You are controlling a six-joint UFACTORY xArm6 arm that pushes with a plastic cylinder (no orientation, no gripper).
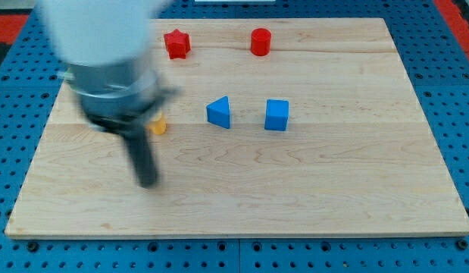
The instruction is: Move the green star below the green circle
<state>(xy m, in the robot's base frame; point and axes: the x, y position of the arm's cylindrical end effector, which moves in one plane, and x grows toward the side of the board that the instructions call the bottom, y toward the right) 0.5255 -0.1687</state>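
No green star and no green circle show in the camera view; the blurred arm body at the view's upper left may hide them. My tip [148,182] is the lower end of the dark rod, over the wooden board [295,189] at the view's lower left. A small yellow block [158,126], partly hidden by the arm, lies just above and right of the tip. No block touches the tip.
A red star [176,43] and a red cylinder [261,41] sit near the view's top. A blue triangle [219,112] and a blue cube [276,115] sit mid-board, right of the tip. Blue pegboard surrounds the board.
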